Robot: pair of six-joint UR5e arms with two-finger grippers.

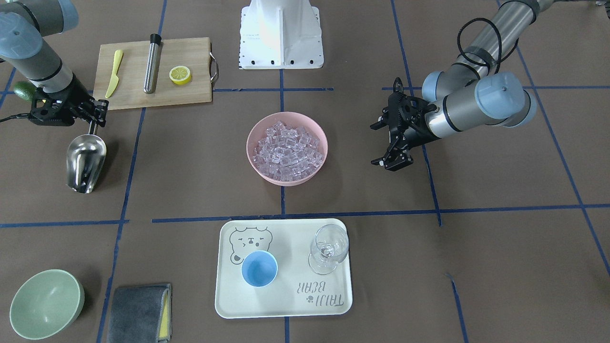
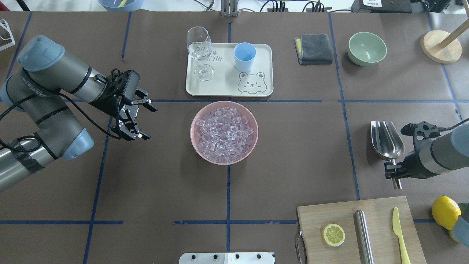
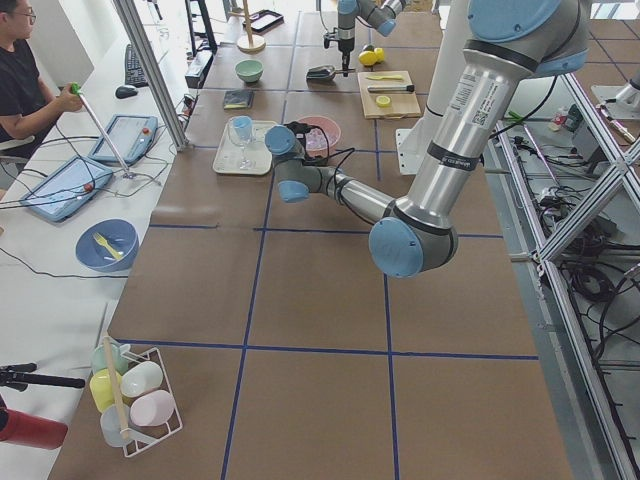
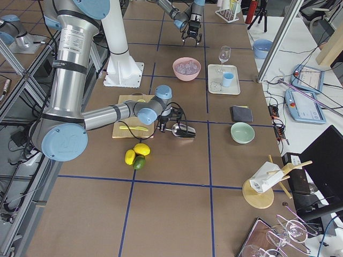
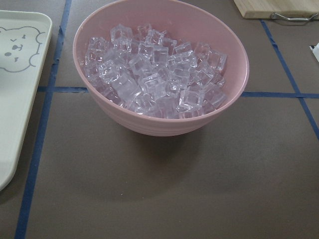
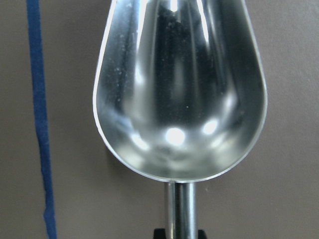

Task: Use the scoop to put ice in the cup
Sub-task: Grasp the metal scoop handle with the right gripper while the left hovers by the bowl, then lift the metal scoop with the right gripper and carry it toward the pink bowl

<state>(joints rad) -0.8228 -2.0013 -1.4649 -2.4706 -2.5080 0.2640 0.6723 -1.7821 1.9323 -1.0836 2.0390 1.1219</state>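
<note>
Here, right end effector (image 2: 392, 172): pinching scoop (image 2: 387, 139) handle.
Scoop axis: trough points away from robot; ice (image 2: 224, 134) lies leftward.
Left end effector (image 2: 152, 123): spread, empty.

1. Pink bowl (image 5: 164, 124), table centre.
2. Cream bear-print tray (image 2: 223, 82), far centre, just beyond the pink bowl; a clear stemmed wine glass (image 2: 199, 47) stands upright on its left part.
3. Wooden cutting board (image 2: 318, 216) with a metal handle, near right. It bears, left to right, a lemon half (image 2: 333, 234), a steel cylinder (image 2: 364, 234) and a yellow plastic knife (image 2: 400, 234).
4. Folded grey cloth (image 2: 315, 48) and green bowl (image 2: 367, 47), far right, near each other.
5. Whole lemon (image 2: 445, 212), just right of the board.
</note>
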